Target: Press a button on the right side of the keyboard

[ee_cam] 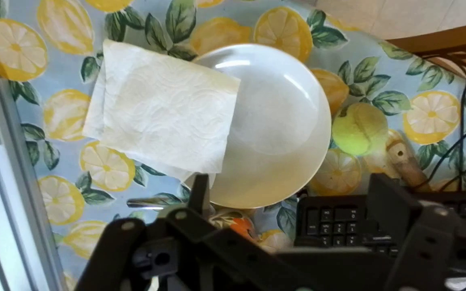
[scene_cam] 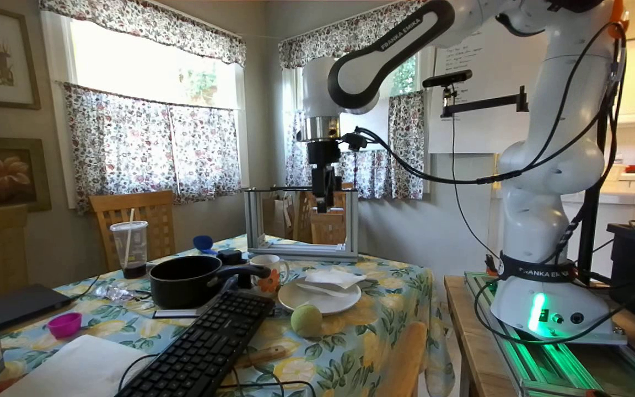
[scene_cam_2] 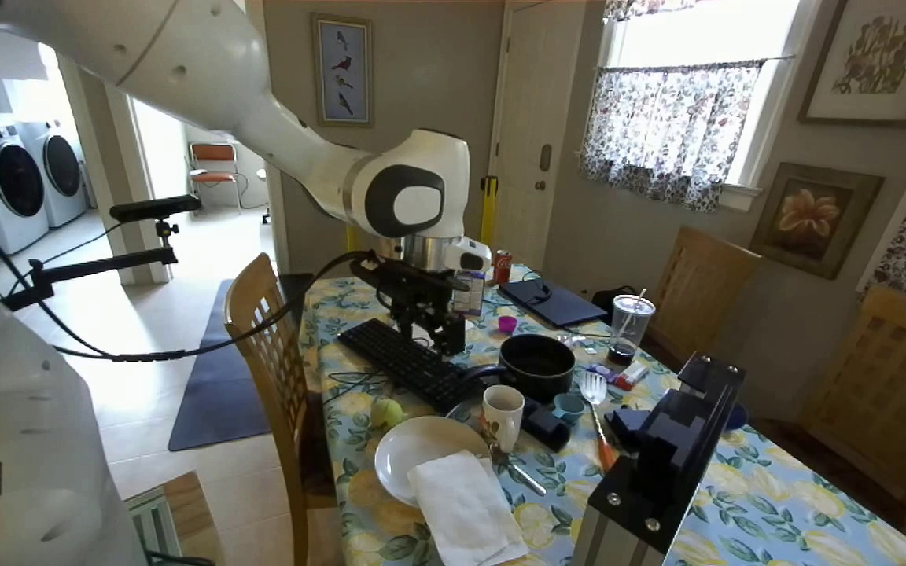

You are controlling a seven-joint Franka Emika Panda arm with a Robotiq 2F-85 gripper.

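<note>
The long black keyboard [scene_cam: 202, 342] lies on the flowered tablecloth, and it also shows in an exterior view [scene_cam_2: 399, 358]. In the wrist view its number-pad end [ee_cam: 332, 221] shows upside down at the lower right, partly hidden by the gripper. My gripper [ee_cam: 291, 182] is open, with its fingers wide apart and nothing between them. It points down and hangs well above the table, apart from the keyboard, in both exterior views [scene_cam: 324, 207] [scene_cam_2: 447, 338]. In the wrist view the number-pad corner appears between the fingers, with the right finger covering some keys.
A white plate [scene_cam_2: 398, 464] with a paper towel [scene_cam_2: 465, 503], a tennis ball [scene_cam: 306, 321] and a mug [scene_cam_2: 502, 417] stand near the number-pad end. The black pan [scene_cam: 185, 281] has its handle over that end. A metal frame [scene_cam: 352, 220] stands upright on the table.
</note>
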